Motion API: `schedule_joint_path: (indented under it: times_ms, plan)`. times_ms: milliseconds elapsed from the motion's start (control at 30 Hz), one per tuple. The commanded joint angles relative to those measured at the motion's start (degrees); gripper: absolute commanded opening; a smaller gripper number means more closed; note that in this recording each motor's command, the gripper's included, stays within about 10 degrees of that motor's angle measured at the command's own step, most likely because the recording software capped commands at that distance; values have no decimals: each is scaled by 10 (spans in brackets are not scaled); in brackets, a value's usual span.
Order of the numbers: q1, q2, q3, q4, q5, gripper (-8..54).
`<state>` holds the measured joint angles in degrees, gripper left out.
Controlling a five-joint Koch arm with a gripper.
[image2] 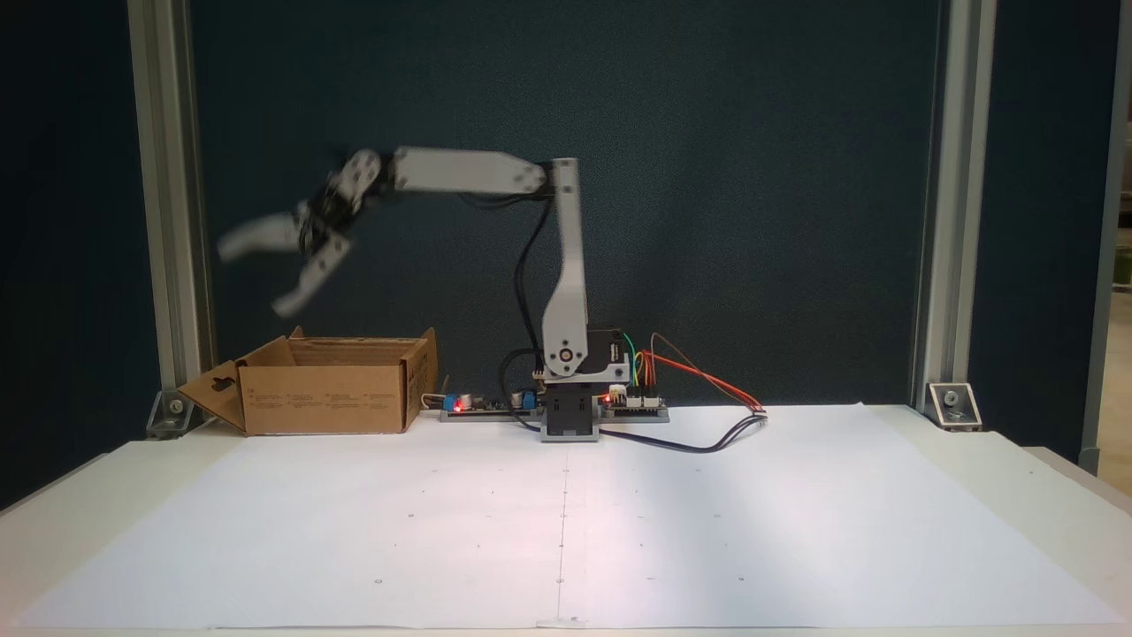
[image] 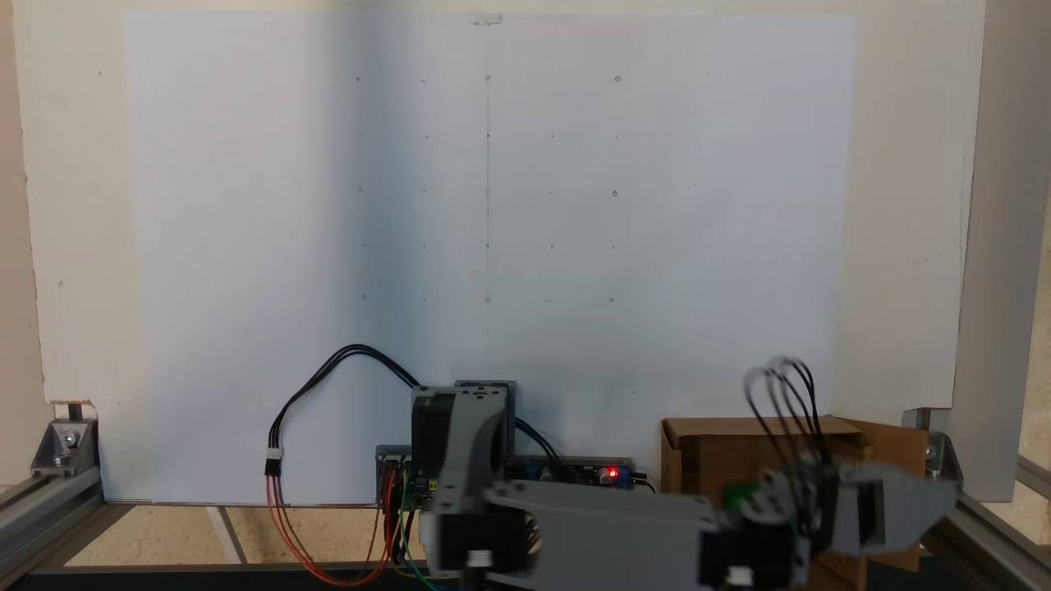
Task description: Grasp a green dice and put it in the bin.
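My gripper (image2: 254, 280) hangs blurred and open in the air, above the left part of the bin (image2: 327, 398), with nothing between its spread fingers. The bin is a brown cardboard box with its flaps open, standing left of the arm's base. Seen from above, the arm stretches to the right over the bin (image: 755, 447), and the gripper (image: 936, 513) is over its right side. A small patch of the green dice (image: 739, 495) shows inside the bin's opening, right beside the wrist and partly covered by it.
A large white paper sheet (image2: 566, 513) with faint grid marks covers the table. The arm's base, circuit boards (image2: 482, 404) and loose cables (image2: 707, 425) sit along the back edge. Aluminium frame posts (image2: 168, 203) stand at both sides.
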<state>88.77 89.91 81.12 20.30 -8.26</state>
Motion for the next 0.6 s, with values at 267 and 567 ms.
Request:
schedule_joint_path:
  times_ms: [267,567]
  plan:
    - [-420,171,-9,-21,58,439]
    - [-792,316,192,-26,62,450]
